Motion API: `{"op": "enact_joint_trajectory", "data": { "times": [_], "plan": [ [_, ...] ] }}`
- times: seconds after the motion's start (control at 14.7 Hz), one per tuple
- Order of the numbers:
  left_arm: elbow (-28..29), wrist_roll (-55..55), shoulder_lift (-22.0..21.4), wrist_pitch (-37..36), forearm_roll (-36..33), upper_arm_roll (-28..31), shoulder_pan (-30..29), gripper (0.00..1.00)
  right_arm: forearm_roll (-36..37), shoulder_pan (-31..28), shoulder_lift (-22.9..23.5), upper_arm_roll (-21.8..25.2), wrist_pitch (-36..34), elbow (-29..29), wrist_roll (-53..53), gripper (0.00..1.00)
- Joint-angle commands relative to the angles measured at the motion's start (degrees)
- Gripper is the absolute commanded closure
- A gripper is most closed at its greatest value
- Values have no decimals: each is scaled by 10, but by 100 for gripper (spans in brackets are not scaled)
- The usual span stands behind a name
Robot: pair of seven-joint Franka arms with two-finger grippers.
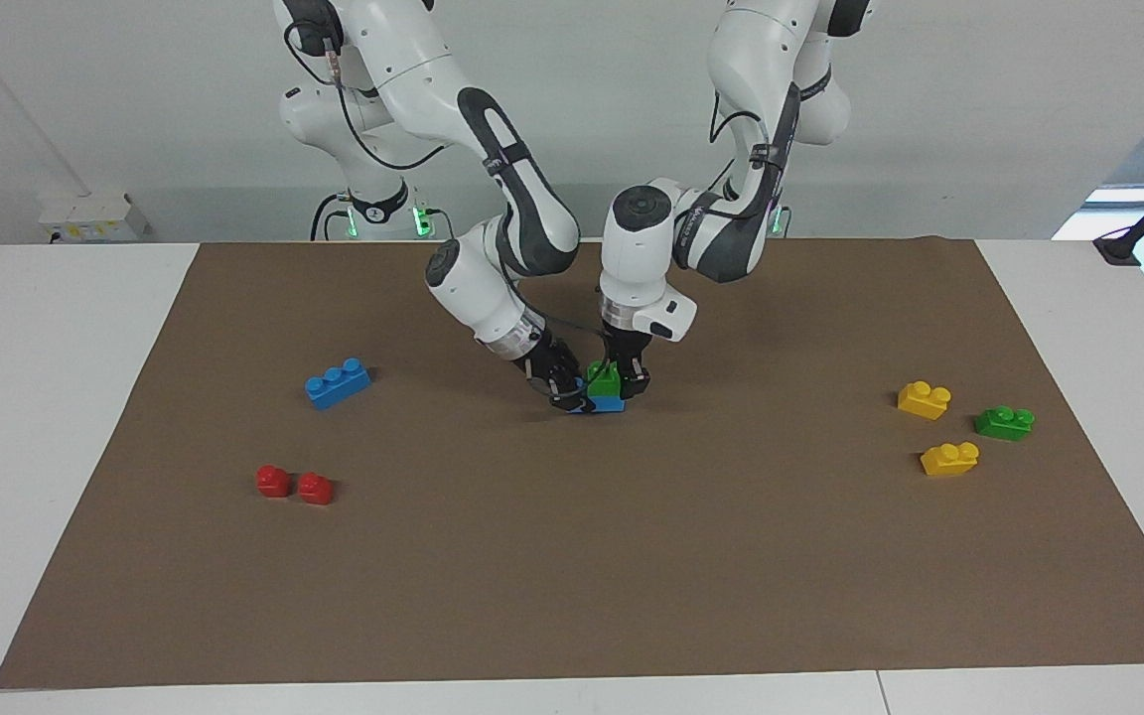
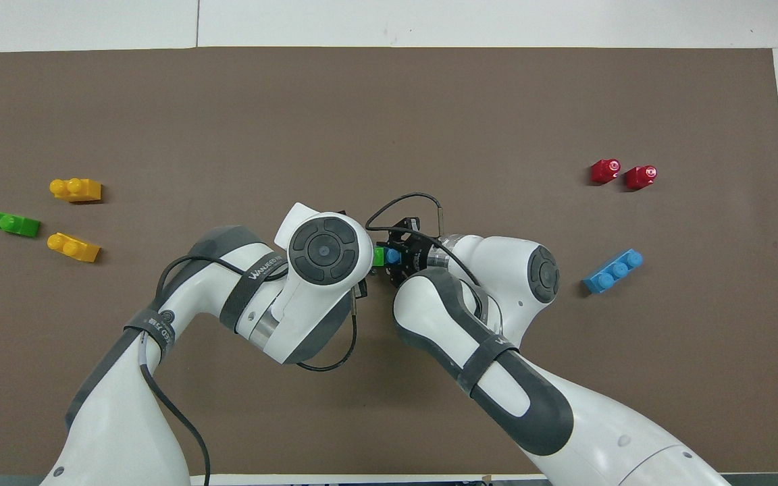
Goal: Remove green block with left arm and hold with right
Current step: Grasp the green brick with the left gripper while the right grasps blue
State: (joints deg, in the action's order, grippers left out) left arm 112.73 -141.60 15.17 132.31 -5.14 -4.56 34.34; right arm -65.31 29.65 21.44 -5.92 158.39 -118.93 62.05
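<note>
1. My two grippers meet over the middle of the brown mat (image 1: pixel 572 556), nearer my bases than the loose bricks.
2. Left gripper (image 1: pixel 624 385) points straight down with its fingers still closing on the green block (image 1: pixel 604 378).
3. The green block sits on top of a blue brick (image 1: pixel 608 402) – the pair reads as a small stack, at or just above the mat; I cannot tell which.
4. Right gripper (image 1: pixel 566 389) comes in tilted from the right arm's end and is clamped on the blue brick, just beside the left gripper.
5. In the overhead view only a sliver of the green block (image 2: pixel 378 256) and the blue brick (image 2: pixel 391 257) shows between the two wrists.
6. Toward the right arm's end – a second blue brick (image 1: pixel 338 382) with three studs, and farther out two red bricks (image 1: pixel 294 484) side by side.
7. Toward the left arm's end: yellow brick (image 1: pixel 924 398), darker green brick (image 1: pixel 1004 422), and farthest from me another yellow brick (image 1: pixel 949 458), all near each other but apart.
</note>
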Motion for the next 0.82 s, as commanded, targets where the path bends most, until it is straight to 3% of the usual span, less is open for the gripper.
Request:
{"op": "enact_joint_trajectory", "data": {
  "times": [0.0, 0.34, 0.75],
  "plan": [
    [-8, -8, 6, 6, -11, 9, 11, 100, -13, 3, 9, 0, 13, 1, -20, 100],
    [-14, -2, -3, 5, -10, 9, 12, 100, -13, -7, 9, 0, 12, 3, -21, 100],
    [-34, 1, -61, -49, -9, 9, 4, 100, -13, -9, 9, 1, 10, 5, -20, 99]
  ]
}}
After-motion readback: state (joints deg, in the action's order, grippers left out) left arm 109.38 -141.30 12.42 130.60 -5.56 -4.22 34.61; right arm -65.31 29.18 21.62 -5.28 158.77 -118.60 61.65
